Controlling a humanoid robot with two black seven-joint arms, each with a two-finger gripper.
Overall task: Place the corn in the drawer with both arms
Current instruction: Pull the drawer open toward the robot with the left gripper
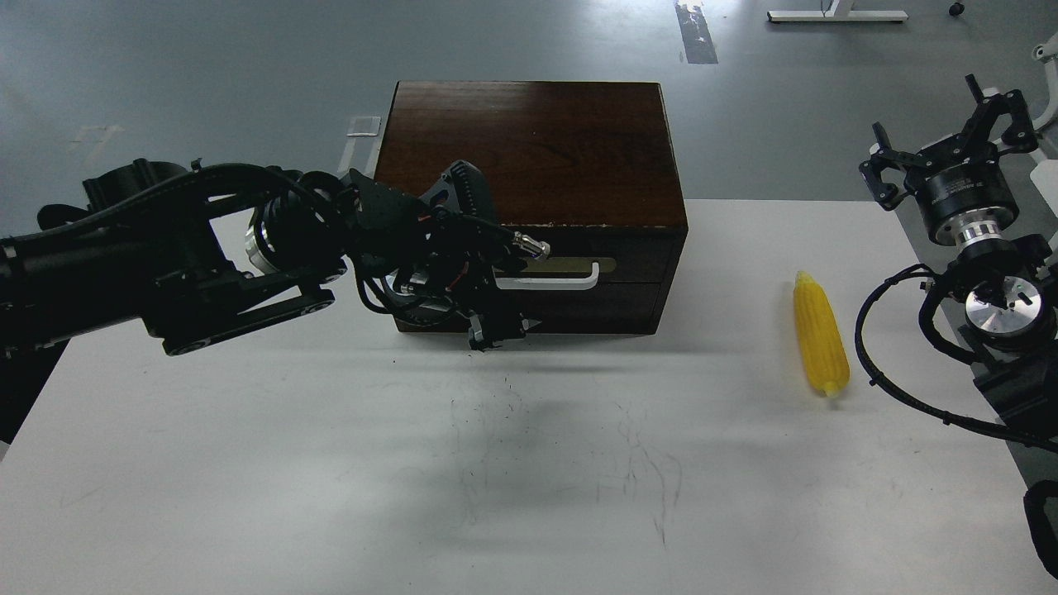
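You're looking down on the white table (248, 496), which fills the lower two thirds of the frame, its surface scuffed with faint dark scratches near the centre. At upper centre sits the dark brown wooden box (529, 140), its back part hanging past the table's far edge over the grey floor (165, 66).

Your left arm (124, 256) sweeps in from the left edge at mid-height, thick and black, with a silver ring at its wrist. Its far end, the left gripper (488, 273), is right up against the box's front face. Its fingers are at the drawer's handle, well above the table, and the pincer stands about half open.

The drawer (628, 277) sits flush in the box front, shut. Its white bar handle (570, 281) and brass plate show just right of the left gripper, and whether a finger touches the handle you can't tell.

Your right arm (984, 273) stands at the right edge, with the right gripper (950, 140) raised in the upper right, claws spread wide and holding nothing.

The corn (820, 343) lies on the table right of centre, well apart from the box, tapered tip pointing toward the top of the frame.
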